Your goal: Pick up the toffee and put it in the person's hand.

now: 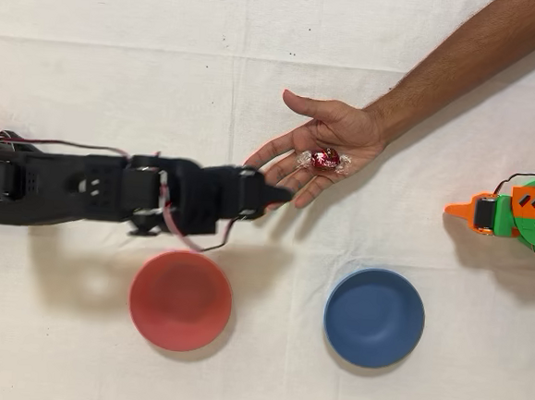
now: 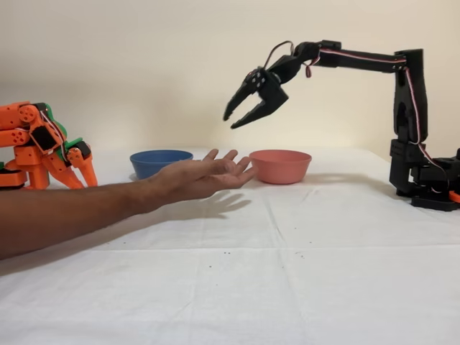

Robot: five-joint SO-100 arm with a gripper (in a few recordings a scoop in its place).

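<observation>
A bare forearm and upturned open hand (image 2: 205, 176) are stretched over the white-clothed worktop (image 2: 302, 244). The small red foil-wrapped toffee (image 1: 325, 159) is seen resting in its palm. The black arm's pincer (image 2: 241, 117) is almost closed and empty above the fingertips (image 1: 273, 154), the toffee lying just beyond it, palmward.

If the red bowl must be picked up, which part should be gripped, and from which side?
Grip the rim of the red bowl, one finger inside and one outside, coming down from above. It stands upright and open, its wall is thin, and the body looks too wide for the end effector, almost closed above the hand.
</observation>
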